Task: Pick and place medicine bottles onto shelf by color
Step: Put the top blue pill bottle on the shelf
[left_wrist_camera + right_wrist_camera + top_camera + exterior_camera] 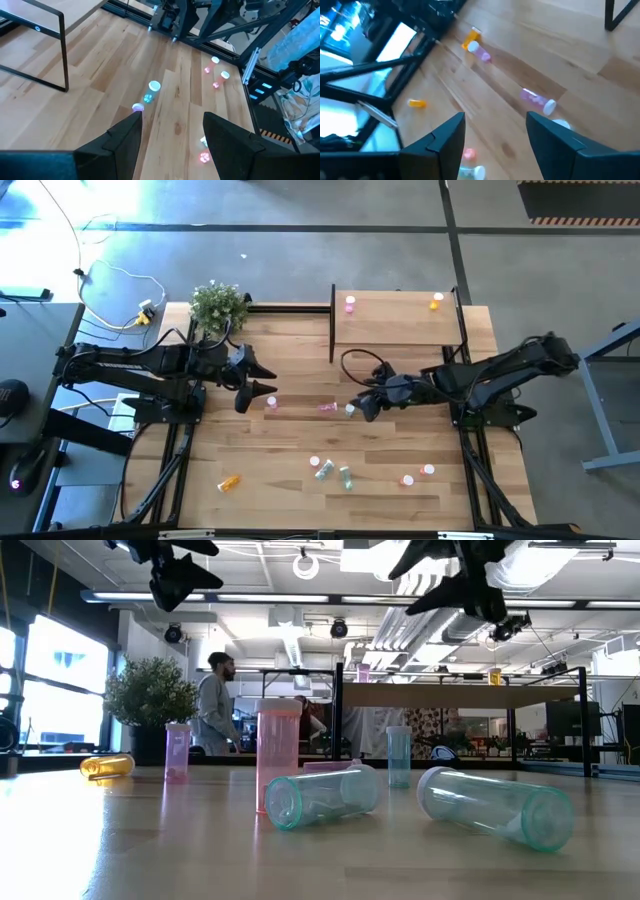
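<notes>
We see both claws open and empty — nothing gripped. The left claw (pixel 256 391) hovers over the left-middle counter (pixel 280 490), near an upright pink bottle (pixel 271 403), likely lining up on it. The right claw (pixel 364 404) hangs just beside a white-capped bottle (pixel 350 409) and near a fallen pink one (pixel 327 408), fingers spread with nothing between them.

The shelf (pixel 395 320) at the back carries a pink bottle (pixel 350 304) on its left end and an orange bottle (pixel 436 302) on its right — set well apart, we judge, so the colours stay separate.

Still loose at the front: a lying orange bottle (pixel 229 481), pale green bottles (pixel 335 472) on their sides, three red-pink ones (pixel 417 475). Potted plant (pixel 218 306) at the back, not part of it.
</notes>
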Controlling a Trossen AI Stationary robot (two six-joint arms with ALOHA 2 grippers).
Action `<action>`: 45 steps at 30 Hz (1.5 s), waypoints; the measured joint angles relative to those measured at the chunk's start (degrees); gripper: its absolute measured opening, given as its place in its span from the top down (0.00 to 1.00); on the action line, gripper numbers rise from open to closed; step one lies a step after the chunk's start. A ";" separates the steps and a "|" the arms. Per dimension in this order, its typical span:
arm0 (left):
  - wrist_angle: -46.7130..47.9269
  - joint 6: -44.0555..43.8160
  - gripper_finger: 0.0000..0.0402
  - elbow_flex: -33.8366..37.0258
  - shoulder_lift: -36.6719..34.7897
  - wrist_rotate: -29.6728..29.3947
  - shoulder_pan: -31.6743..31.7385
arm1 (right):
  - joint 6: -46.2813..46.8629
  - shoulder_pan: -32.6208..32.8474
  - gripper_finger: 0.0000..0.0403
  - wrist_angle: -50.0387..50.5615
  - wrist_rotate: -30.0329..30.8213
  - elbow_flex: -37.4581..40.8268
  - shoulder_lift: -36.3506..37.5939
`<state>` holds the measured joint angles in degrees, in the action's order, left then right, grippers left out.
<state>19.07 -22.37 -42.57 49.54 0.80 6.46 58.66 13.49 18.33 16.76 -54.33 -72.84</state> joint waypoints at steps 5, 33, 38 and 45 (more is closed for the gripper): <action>-0.02 0.00 0.50 0.00 0.02 0.09 -0.02 | -4.71 0.14 0.53 1.02 0.26 -2.00 -5.49; 0.42 0.00 0.50 0.00 0.04 0.50 -0.20 | 4.47 -2.60 0.53 3.25 0.76 -2.12 -22.24; 0.43 0.00 0.50 0.00 0.04 0.48 -0.20 | 4.43 -2.60 0.53 3.29 0.64 -2.12 -23.55; 0.46 0.00 0.50 0.00 0.04 0.48 -0.20 | 4.52 -2.60 0.56 3.19 -0.18 -2.10 -24.79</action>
<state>19.53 -22.37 -42.57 49.58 1.28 6.26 63.18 10.90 21.53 16.58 -56.42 -97.62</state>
